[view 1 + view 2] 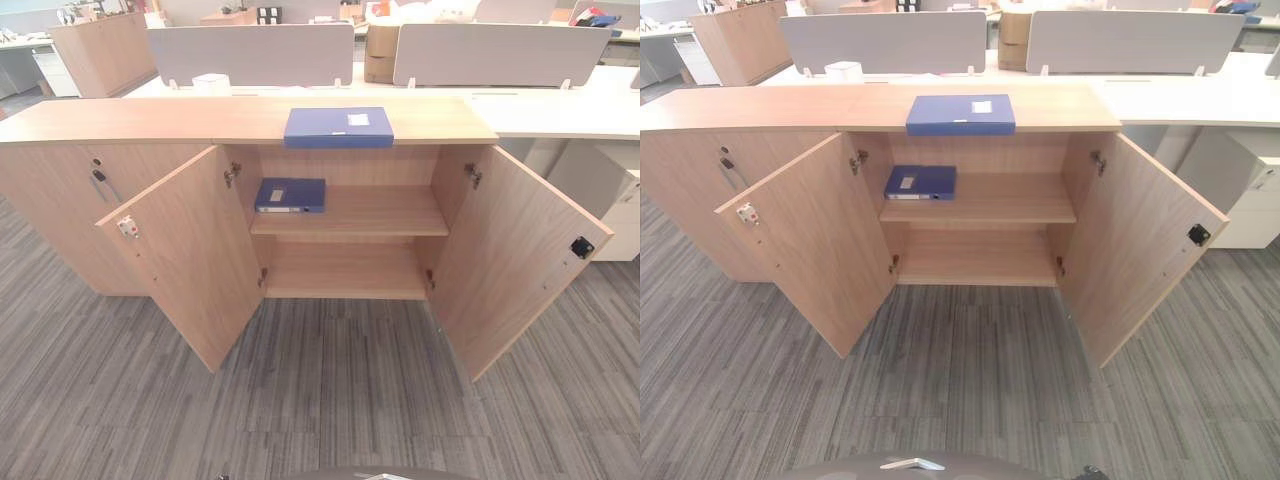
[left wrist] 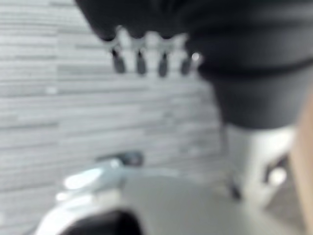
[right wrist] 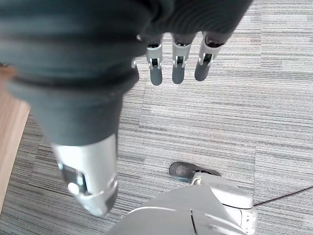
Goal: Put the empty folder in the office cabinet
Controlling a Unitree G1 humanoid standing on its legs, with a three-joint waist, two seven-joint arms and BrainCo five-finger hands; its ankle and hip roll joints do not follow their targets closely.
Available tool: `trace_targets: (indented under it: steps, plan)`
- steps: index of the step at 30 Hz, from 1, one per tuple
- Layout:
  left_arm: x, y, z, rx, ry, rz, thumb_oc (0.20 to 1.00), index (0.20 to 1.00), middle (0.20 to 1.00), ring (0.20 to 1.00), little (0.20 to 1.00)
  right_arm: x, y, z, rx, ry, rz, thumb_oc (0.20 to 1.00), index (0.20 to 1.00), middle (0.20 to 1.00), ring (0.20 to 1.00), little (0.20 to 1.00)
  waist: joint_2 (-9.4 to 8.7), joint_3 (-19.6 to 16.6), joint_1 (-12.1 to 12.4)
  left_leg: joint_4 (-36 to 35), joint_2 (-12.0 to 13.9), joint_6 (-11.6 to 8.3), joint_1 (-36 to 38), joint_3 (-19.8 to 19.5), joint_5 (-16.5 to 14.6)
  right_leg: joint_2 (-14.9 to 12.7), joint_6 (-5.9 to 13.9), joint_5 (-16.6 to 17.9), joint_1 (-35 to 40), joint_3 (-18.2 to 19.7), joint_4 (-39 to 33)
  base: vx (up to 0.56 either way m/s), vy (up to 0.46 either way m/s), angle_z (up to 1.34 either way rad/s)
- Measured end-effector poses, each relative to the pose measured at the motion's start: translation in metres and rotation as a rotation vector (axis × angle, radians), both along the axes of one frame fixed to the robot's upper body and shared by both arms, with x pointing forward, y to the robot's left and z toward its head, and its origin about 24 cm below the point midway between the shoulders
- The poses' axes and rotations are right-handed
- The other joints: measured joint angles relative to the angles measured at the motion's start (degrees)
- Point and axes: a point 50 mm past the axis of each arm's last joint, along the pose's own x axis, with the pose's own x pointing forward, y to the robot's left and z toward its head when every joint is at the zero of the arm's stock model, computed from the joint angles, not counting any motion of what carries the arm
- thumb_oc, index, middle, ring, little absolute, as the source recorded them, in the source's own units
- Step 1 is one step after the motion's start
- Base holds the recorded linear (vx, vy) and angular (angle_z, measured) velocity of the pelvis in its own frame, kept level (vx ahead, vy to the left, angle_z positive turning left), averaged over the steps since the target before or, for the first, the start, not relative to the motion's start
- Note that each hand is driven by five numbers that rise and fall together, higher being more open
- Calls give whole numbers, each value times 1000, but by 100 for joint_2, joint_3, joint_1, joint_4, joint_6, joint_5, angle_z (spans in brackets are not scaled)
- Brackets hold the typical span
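A blue folder [image 1: 338, 127] with a white label lies flat on top of the wooden office cabinet [image 1: 120, 118], above the open compartment. Both doors stand wide open: the left door [image 1: 190, 255] and the right door [image 1: 510, 260]. A second blue folder [image 1: 290, 194] lies at the left of the upper shelf [image 1: 380, 212]; the lower shelf [image 1: 345, 270] is bare. My left hand [image 2: 139, 61] hangs over the carpet, close to the cabinet, fingers straight and holding nothing. My right hand [image 3: 177, 66] hangs the same way, fingers relaxed and empty.
The cabinet's left section [image 1: 60, 200] is closed, with keys [image 1: 98, 178] in its lock. Behind it stand white desks with grey partitions [image 1: 250, 52] and a cardboard box [image 1: 380, 52]. A white drawer unit [image 1: 620, 200] sits at the right. Grey striped carpet [image 1: 320, 400] lies in front.
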Motion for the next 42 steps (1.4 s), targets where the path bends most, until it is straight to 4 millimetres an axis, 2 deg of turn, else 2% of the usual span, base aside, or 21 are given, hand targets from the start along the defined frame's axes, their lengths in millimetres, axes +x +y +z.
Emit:
trace_targets:
  steps: [23,29,42]
  plan:
    - [-6,2,-1,9,29,2,1000,1000,1000,1000,1000,-6,0,-1,1,14,-3,1000,1000,1000,1000,1000,-47,-144,0,-1,4,-15,0,83,-16,0,11,4,-25,67,-1,0,-1,-1]
    - [-6,2,-1,6,30,1,1000,1000,1000,1000,1000,-7,9,-2,23,16,7,1000,1000,1000,1000,1000,-47,-143,-1,-1,9,4,-6,149,-7,5,21,12,-59,147,-1,-5,-9,-6]
    - [-7,4,-1,7,34,3,1000,1000,1000,1000,1000,-7,10,-2,24,17,9,1000,1000,1000,1000,1000,-72,-130,4,-1,20,-28,-25,171,-64,12,11,0,-86,162,-4,3,-3,0]
